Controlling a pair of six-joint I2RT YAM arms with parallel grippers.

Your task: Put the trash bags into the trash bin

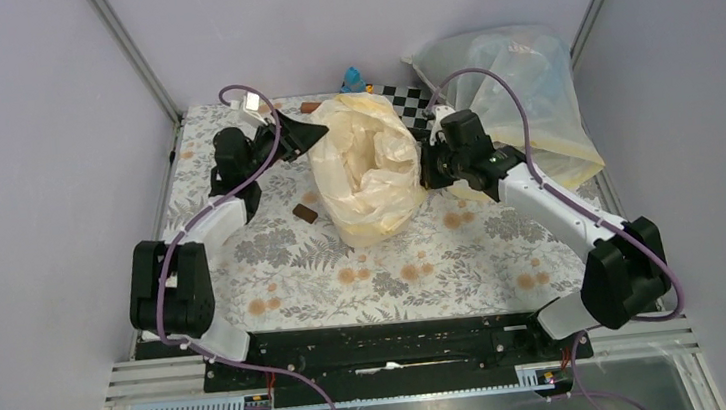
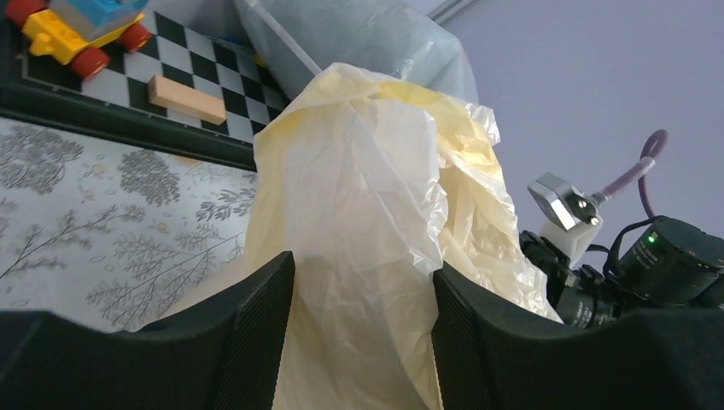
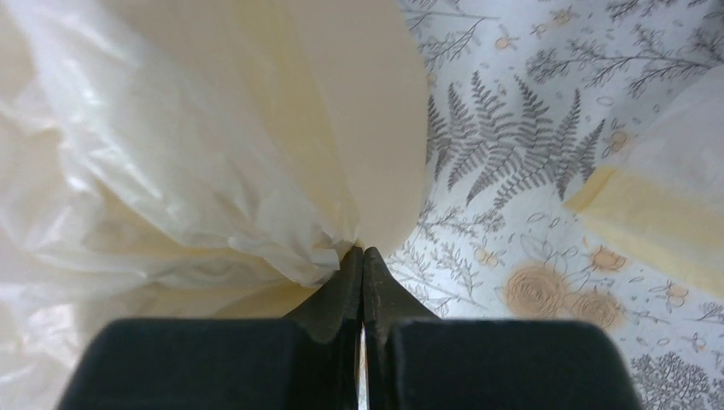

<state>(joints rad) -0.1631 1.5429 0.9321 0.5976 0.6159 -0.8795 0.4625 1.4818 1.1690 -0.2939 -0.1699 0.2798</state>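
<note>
1. Main risk, as a judgement: tipping or dragging the trash bin [image 3: 380,111] across the counter [image 1: 244,267] through a sideways pull on the film from one side only.
2. Second risk: tearing or losing the thin trash bag [image 1: 365,165] at the right-hand pinch, with only a little film caught at the very tips.
3. Third risk: closing the left fingers on a bunched fold rather than the bag's edge, leaving the mouth crumpled instead of spread over the rim. Also snagging the big whitish sack [image 1: 520,99] close behind the right arm.
4. Right fingers [image 3: 363,269]: pressed fully together with no gap showing. Apparently clamped on the bag, judging by the crinkles gathering into the tips, right beside the bin's smooth wall.
5. Left fingers [image 1: 312,130]: partly open, gripping nothing, with a hanging fold of the bag in the gap but not squeezed.
6. Trash bag: standing tall mid-counter, draped over and around the bin, mouth partly open upward. Left fingers at its far-left edge, right fingers at its right flank.
7. Trash bin: mid-counter, almost wholly hidden under the bag in the overhead view. Impossible to tell how deep the bag sits inside.
8. Elsewhere: small brown block [image 1: 305,213] just left of the bag's foot, checkerboard [image 1: 407,95] behind.
</note>
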